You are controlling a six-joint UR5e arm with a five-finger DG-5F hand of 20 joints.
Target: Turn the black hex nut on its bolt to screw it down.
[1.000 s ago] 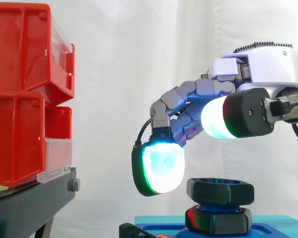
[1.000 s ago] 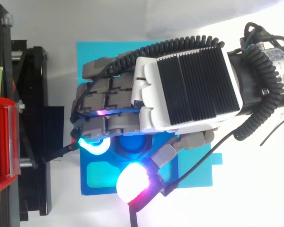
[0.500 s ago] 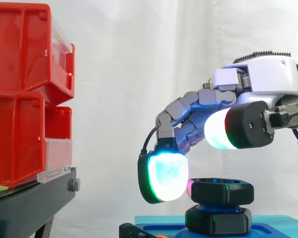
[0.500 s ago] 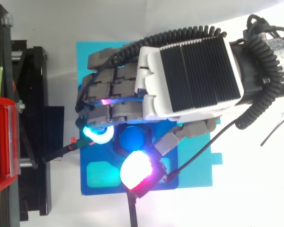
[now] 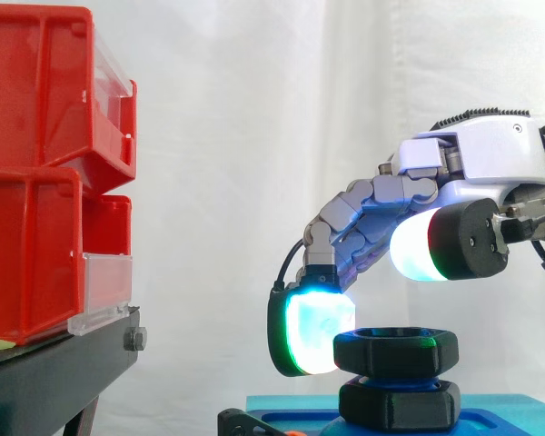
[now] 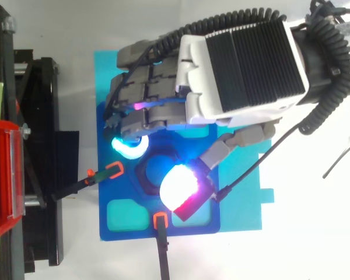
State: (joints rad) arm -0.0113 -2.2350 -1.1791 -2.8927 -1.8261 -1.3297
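Side view: nut (image 5: 395,352) sits high on its bolt (image 6: 150,172), above a lower black hex (image 5: 400,404). Hand (image 5: 477,159) curls down, gripping nothing. One pad (image 5: 313,331) meets the nut's left flank, likely to push it round, and the thumb (image 5: 427,245) hangs clear above.

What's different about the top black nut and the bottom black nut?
The top nut sits higher up, stacked over the bottom nut, which rests down on the blue base. The hand reaches down right beside the top nut, while the bottom nut has nothing of the hand next to it. Both are black, have six sides and look about the same width.
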